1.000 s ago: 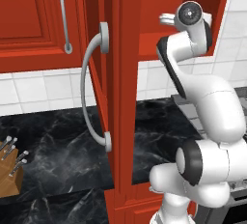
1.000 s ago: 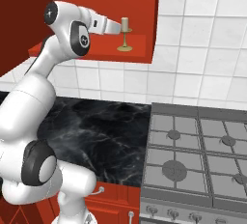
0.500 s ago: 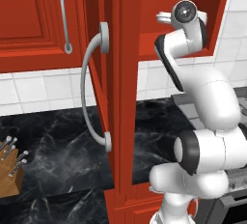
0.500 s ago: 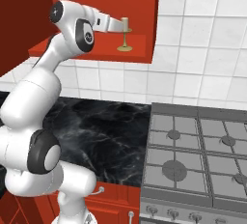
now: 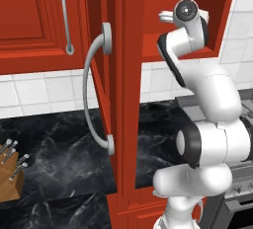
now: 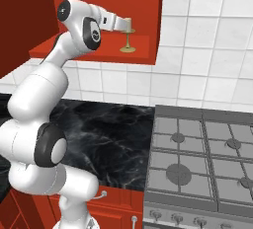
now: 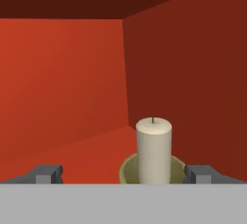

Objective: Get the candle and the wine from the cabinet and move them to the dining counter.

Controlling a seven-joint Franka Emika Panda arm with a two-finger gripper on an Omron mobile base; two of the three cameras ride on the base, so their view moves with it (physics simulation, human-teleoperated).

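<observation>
Hand view: I see the candle (image 7: 153, 148) between my tool's (image 7: 123, 174) spread tips.
Tool: released, inside the cabinet (image 6: 148, 40).

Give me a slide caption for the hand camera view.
Open gripper inside the red cabinet, fingertips either side of the candle.

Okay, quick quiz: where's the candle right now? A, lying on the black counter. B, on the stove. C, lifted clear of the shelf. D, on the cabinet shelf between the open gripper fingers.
D: the candle stands on the cabinet shelf, fingers apart either side.
</observation>
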